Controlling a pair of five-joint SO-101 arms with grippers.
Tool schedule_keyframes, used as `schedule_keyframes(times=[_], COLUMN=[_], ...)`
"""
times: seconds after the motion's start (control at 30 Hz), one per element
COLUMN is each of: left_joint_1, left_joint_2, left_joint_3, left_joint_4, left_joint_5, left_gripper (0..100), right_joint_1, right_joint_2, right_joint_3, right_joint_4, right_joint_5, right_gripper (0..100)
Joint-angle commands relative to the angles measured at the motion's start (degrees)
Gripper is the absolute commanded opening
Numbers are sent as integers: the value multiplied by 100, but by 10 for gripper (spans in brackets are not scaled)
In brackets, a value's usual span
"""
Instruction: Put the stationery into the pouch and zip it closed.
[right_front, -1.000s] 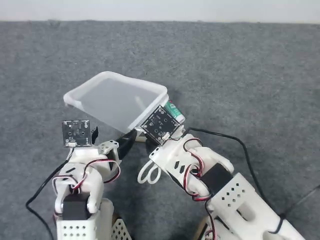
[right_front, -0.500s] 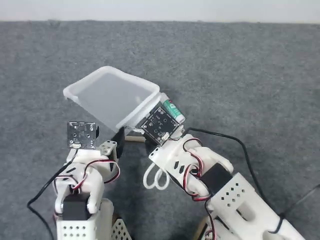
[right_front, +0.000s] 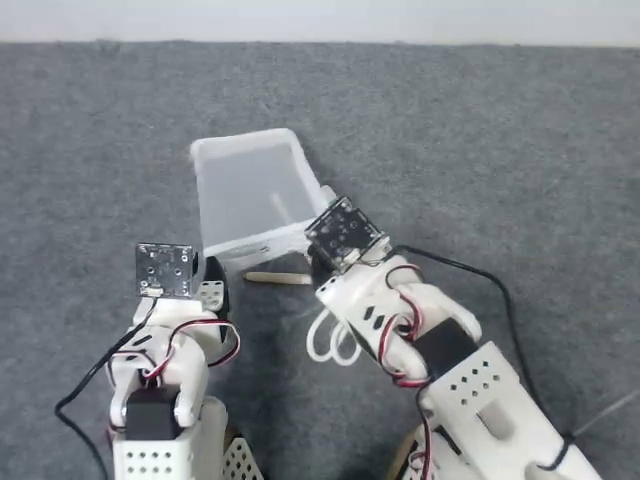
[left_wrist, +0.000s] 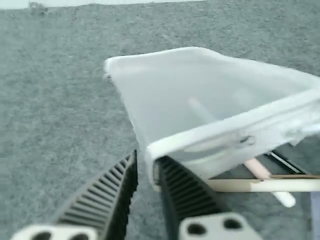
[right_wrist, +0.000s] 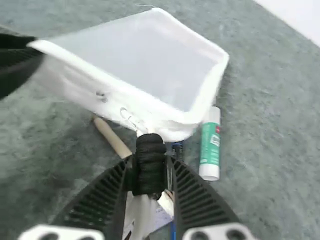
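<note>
Grips pouch (right_front: 250, 190) rim with left end effector (left_wrist: 146, 162); pinches black piece (right_wrist: 150, 152) at pouch edge with right end effector (right_wrist: 149, 166). Holds pouch tilted over desk (right_front: 500, 130), beside pencil (right_front: 275, 278) and glue stick (right_wrist: 210, 145).

Left gripper (left_wrist: 146, 164) and right gripper (right_wrist: 149, 167) clamped (both low).

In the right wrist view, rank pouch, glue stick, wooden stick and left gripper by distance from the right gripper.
1. Pouch: corner at the right gripper.
2. Wooden stick and glue stick: either side, too close to call.
3. Left gripper: across the pouch.
</note>
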Motion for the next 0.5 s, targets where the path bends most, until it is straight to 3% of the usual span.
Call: schedule_keyframes(times=[0.0,0.47], left_joint_1=[-70,-88], left_joint_2=[-114,-114], left_joint_3=[-198,-224], left_joint_4=[-193,-167], left_joint_5=[-35,-35], left_gripper=[17,16], right_joint_1=[286,1147], right_joint_2=[-286,-303], right_joint_3=[-97,-88], right_joint_4=[-66,224], right_joint_5=[132,132], right_gripper=[6,6])
